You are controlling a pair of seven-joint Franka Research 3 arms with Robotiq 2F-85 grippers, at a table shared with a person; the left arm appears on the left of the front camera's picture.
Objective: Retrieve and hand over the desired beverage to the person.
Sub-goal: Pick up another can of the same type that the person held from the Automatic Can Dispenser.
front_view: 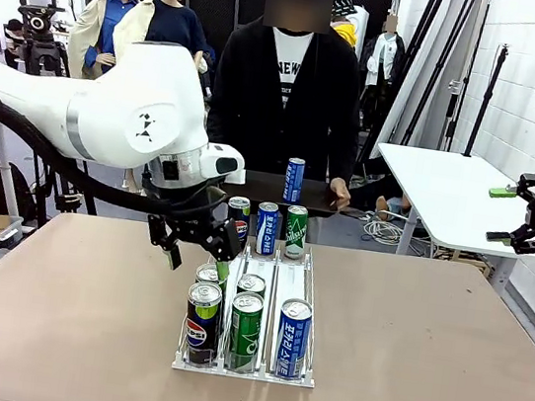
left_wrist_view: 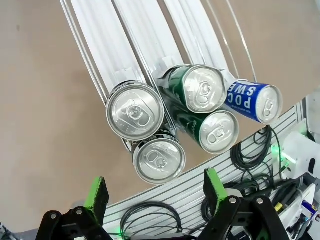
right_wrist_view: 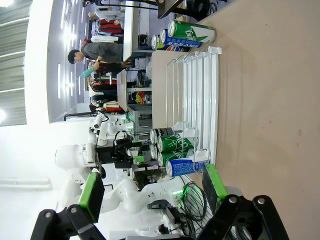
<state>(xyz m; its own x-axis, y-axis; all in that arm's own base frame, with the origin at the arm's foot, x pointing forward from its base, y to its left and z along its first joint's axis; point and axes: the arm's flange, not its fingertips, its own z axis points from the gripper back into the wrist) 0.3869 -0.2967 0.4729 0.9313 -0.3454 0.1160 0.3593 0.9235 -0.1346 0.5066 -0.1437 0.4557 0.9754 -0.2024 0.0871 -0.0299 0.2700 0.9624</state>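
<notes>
Across the table (front_view: pixel 428 333) in the front view, the person (front_view: pixel 286 83) stands at the far side while the left gripper (front_view: pixel 199 251), jaws spread, hovers over the left lane of a rack (front_view: pixel 277 277) of drink cans (front_view: pixel 244 329), none yet lifted. Looking down from the left wrist, its open fingers (left_wrist_view: pixel 97 192) frame two silver can tops (left_wrist_view: pixel 135 111). This suggests the pick is at hand, and next it must drop squarely over one can and close. From the right wrist, the right gripper (right_wrist_view: pixel 152 190) hangs wide open, well off to the side of the rack.

Table (front_view: pixel 424 362) bears rack (front_view: pixel 277 272), cans (front_view: pixel 245 329) at rack's near end; three cans (front_view: pixel 267 228) seemingly behind; lone can (front_view: pixel 293 179) farther back.
</notes>
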